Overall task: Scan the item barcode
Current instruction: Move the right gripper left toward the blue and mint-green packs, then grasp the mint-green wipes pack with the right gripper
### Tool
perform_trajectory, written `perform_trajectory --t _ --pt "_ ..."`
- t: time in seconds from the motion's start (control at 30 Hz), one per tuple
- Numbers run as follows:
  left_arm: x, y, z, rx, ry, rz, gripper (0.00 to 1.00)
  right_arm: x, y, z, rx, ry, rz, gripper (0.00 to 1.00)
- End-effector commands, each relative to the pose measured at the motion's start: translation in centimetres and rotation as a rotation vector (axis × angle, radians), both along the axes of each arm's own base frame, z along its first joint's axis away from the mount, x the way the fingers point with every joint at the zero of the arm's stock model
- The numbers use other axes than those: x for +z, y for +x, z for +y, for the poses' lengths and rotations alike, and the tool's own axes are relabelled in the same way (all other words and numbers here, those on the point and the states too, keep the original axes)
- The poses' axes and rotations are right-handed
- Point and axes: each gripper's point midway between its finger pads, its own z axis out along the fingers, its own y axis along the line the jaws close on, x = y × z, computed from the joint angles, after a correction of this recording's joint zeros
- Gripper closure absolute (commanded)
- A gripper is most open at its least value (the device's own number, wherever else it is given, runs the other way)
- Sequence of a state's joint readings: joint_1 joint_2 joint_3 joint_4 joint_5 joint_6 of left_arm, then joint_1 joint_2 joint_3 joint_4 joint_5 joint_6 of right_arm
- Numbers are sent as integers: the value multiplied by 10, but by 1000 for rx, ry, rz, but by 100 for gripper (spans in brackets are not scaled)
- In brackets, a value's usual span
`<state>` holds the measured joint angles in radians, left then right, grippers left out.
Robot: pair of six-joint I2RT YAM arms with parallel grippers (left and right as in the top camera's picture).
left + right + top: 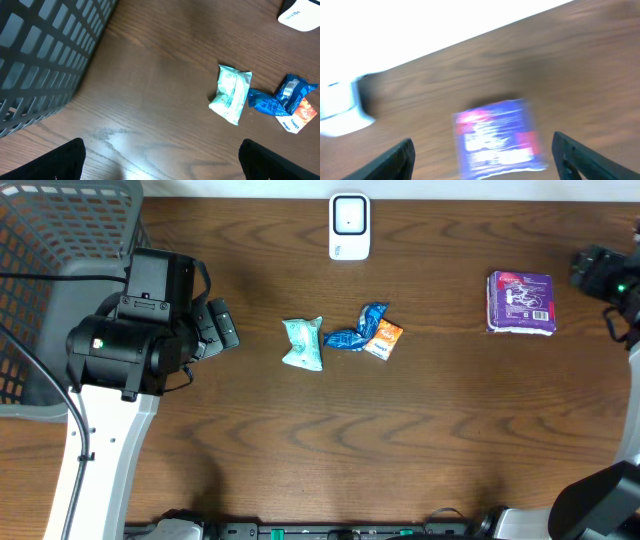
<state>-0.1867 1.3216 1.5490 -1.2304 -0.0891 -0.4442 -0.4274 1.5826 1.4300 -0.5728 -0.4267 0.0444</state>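
The purple packet (pixel 520 302) lies flat on the surface (pixel 450 440) at the right side, well apart from the white scanner (pixel 349 226) at the far edge; a barcode seems to face upward near one corner. The right gripper (pixel 598 272) hangs just beside the packet; in the blurred wrist view its fingers (pixel 572 155) stand wide apart with nothing gripped. The left gripper (pixel 218 330) is also wide open and empty, near the basket (pixel 60 240). I judge that this packet is the item to take; the fingers should close on two opposite edges, not over the barcode; then the code must be turned toward the scanner and held quiet.
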Motion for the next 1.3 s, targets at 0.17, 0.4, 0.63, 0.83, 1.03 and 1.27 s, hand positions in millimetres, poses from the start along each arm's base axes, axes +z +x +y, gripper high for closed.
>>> perform_trajectory --t 0.17,0.4,0.63,0.83,1.03,1.27 --pt "4 -1 4 6 16 -13 2 -56 -23 154 413 317 217 1" --pt "4 -1 4 6 16 -13 2 -121 -45 239 598 320 373 1" --pt "4 -1 4 6 16 -12 2 -158 -34 283 478 353 473 16" --pt "4 -1 4 6 16 -13 2 -177 -30 279 231 241 523 50" --pt "4 -1 4 6 16 -13 2 -193 -42 267 114 91 568 54" --pt "4 -1 4 6 16 -13 2 -211 -60 254 44 50 632 58"
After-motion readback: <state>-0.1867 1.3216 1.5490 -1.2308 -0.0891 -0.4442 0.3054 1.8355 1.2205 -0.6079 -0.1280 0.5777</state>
